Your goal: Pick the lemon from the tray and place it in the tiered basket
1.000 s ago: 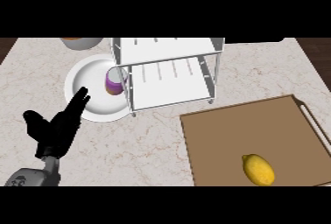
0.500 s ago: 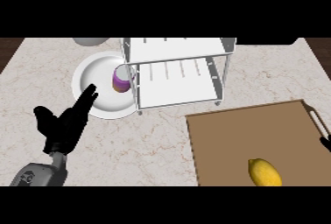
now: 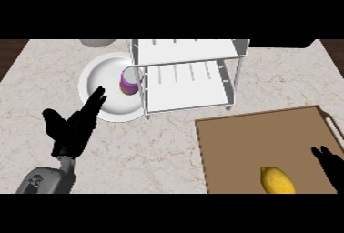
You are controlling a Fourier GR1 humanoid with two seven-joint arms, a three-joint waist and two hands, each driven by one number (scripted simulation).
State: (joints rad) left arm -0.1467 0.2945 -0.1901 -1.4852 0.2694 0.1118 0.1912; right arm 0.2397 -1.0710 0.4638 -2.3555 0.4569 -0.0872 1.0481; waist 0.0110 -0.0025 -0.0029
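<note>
Hovering open: right robot hand [image 3: 331,167] nr lemon [image 3: 277,180]; left robot hand [image 3: 75,126] resting, fingers straight.

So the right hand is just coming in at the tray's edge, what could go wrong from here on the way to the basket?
Three things, as I see it.

The lemon lies at the tray's near edge, partly cut off by the view, so the right hand may close on it half unseen.

It is rounded and could roll if nudged.

The tiered basket has thin wire posts and a plate with a purple cup right beside it; a wide carry could clip them.

The left hand rests open, clear of the path.
</note>
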